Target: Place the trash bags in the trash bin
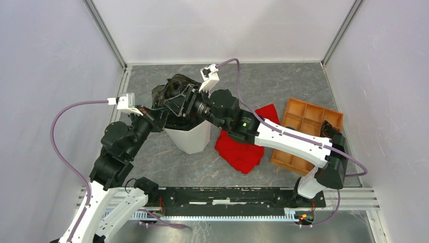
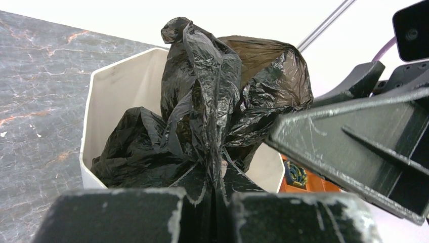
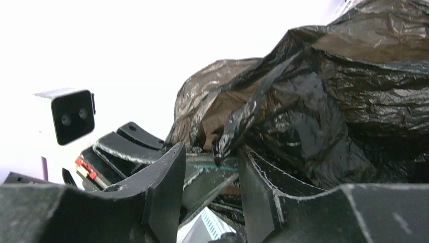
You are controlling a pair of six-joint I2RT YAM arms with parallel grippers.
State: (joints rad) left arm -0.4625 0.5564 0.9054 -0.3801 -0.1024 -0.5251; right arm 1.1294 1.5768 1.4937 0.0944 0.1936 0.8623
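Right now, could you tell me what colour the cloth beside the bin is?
Red cloth, clearest in the top external view.

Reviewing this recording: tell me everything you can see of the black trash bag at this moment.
The trash bag is thin, glossy black plastic, heavily wrinkled and brownish where light passes through. It is bunched, partly inside the white trash bin, its upper folds standing above the rim. The left gripper is shut on a lower fold. The right gripper is at the bag's other side, fingers apart, a fold between them.
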